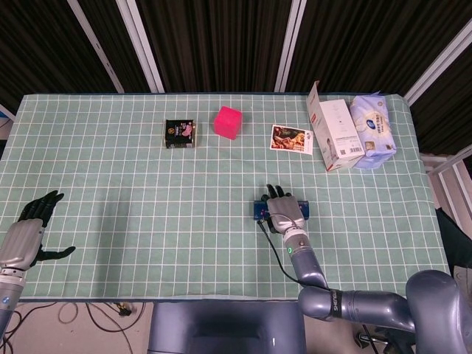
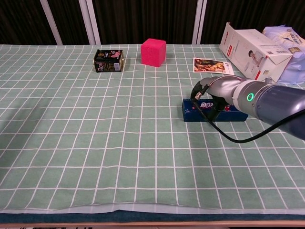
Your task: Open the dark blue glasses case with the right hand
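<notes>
The dark blue glasses case lies flat on the green checked cloth, right of the middle and about midway between front and back. My right hand lies on top of it and hides its middle. The fingers reach over the far edge, and the dark thumb reaches down over the near face in the chest view. The case looks closed; no gap shows at the lid. My left hand hovers at the table's front left corner with its fingers spread, holding nothing. It shows only in the head view.
A black box and a pink cube stand at the back. A photo card, a white carton and a tissue pack sit at the back right. A black cable loops from my right wrist.
</notes>
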Motion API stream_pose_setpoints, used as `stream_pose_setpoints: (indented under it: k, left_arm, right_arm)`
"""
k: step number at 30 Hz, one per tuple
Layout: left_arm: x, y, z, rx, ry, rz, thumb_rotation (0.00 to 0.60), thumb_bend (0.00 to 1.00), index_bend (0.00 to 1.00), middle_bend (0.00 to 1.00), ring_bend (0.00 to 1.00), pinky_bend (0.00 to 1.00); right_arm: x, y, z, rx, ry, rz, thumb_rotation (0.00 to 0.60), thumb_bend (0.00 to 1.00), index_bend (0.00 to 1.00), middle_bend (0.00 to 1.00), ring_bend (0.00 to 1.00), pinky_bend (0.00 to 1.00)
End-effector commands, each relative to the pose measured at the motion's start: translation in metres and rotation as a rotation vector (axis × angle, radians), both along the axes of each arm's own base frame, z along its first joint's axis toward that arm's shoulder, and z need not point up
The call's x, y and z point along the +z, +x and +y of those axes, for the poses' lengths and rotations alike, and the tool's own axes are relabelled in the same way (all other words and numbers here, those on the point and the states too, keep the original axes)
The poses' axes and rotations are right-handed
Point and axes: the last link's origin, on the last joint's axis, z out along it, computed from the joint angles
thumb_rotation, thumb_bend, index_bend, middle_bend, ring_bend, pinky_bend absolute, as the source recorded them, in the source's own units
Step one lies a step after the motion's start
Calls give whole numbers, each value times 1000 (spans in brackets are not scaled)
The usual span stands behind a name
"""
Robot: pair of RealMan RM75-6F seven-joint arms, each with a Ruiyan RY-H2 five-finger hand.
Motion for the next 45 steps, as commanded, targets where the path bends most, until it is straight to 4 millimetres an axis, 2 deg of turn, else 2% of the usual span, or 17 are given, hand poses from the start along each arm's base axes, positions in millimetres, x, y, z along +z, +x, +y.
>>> stream_pose_setpoints:
  k: [1,6,25,45]
  left_arm:
    - [0,0,0,0,0,-1,600,0,0,0,0,0]
    - [0,0,0,1,0,-3,600,0,0,0,0,0]
    - [0,0,0,3,-1,-8,600,0,0,0,0,0]
    - [1,0,0,2,1,-12,600,0,0,0,0,0]
  right_arm:
    - [0,-1,0,-3,0,1,600,551,258,0,0,227]
    - [0,-2,0,-9,-1,0,600,587,262,0,0,227]
    - [1,1,-1,-12,-9,-23,600,987,269,0,0,227]
    - [2,4,-1,-35,10,-13,600,1000,259,0,0,227]
